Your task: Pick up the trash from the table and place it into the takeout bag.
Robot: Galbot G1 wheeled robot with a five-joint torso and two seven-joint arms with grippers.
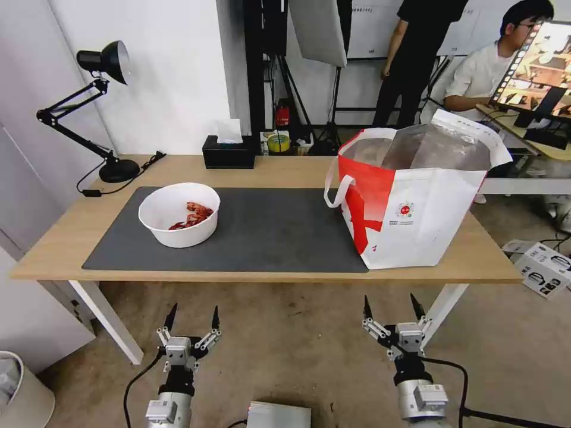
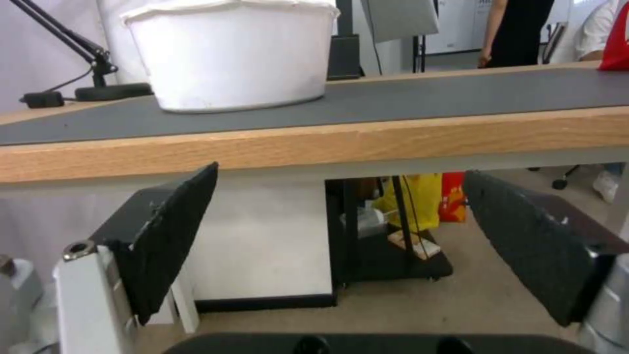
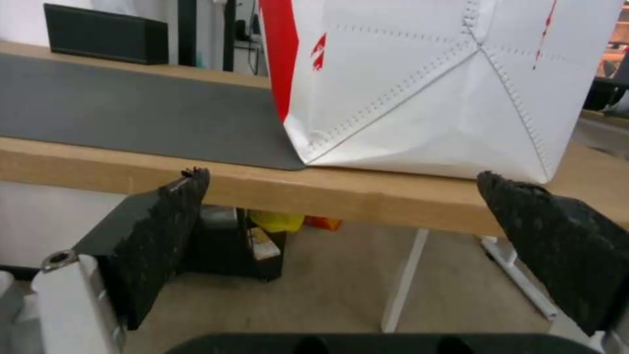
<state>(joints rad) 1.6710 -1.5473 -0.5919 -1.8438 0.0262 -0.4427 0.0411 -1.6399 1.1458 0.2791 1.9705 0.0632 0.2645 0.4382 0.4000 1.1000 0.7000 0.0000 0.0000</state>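
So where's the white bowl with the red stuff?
In the head view the white bowl sits on the left part of the dark mat, left of the takeout bag and ahead of the left claw.

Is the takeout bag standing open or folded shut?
Open and upright. The takeout bag stands on the table with its mouth spread wide, showing the silver foil lining. What lies inside cannot be told.

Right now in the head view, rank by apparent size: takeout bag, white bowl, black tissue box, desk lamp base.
1. takeout bag
2. white bowl
3. black tissue box
4. desk lamp base

The box and base sit farther back, so their ranks are less sure.
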